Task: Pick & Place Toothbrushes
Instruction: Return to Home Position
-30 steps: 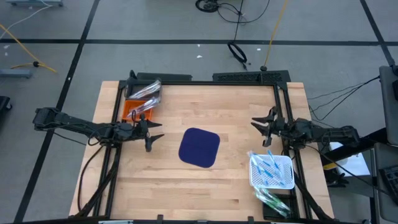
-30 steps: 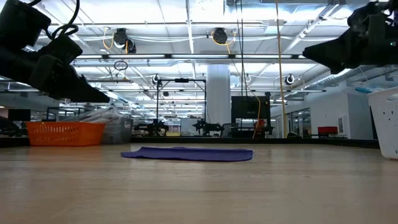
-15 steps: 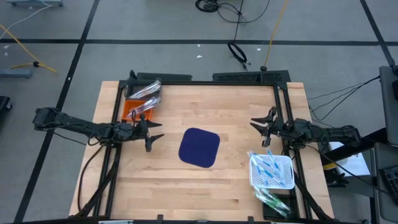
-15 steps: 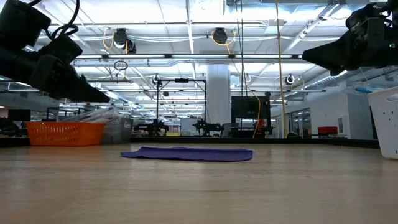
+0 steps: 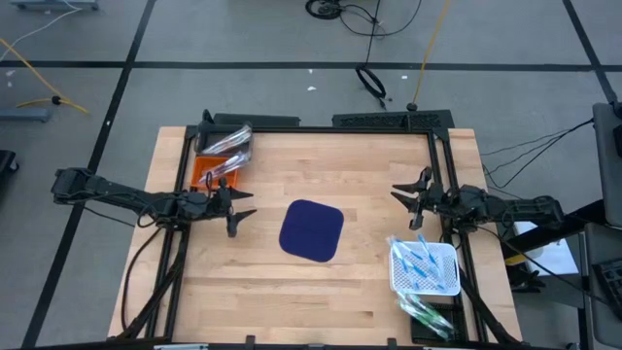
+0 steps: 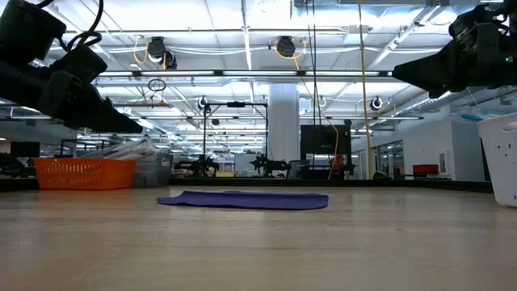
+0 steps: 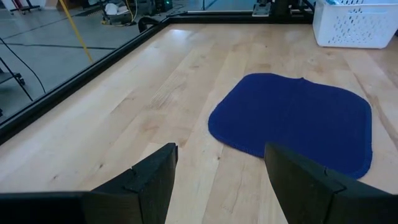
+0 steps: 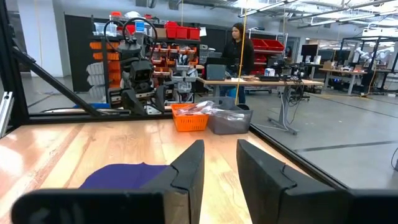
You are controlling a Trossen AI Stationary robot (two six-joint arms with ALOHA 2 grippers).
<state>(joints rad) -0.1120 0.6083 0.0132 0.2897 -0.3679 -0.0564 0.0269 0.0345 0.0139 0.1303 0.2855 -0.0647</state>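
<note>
Left tool [image 5: 243, 212], spread, and right tool [image 5: 406, 206], mostly shut, hovered empty over the worktop [image 5: 360, 165] — toothbrushes [image 5: 420, 261] lay in the white basket [image 5: 394, 277] — a homeward retreat seemingly best made slowly, clear of the blue mat [image 5: 312, 230].

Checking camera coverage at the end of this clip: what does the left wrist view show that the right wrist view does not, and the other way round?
Only the left wrist view shows the white basket across the table, seen past the open left pincer. Only the right wrist view shows the orange bin, the grey bin beside it, the left arm across the table and a person standing in the room beyond, seen past the mostly shut right pincer. Both show the blue mat lying flat on the wooden table.
</note>
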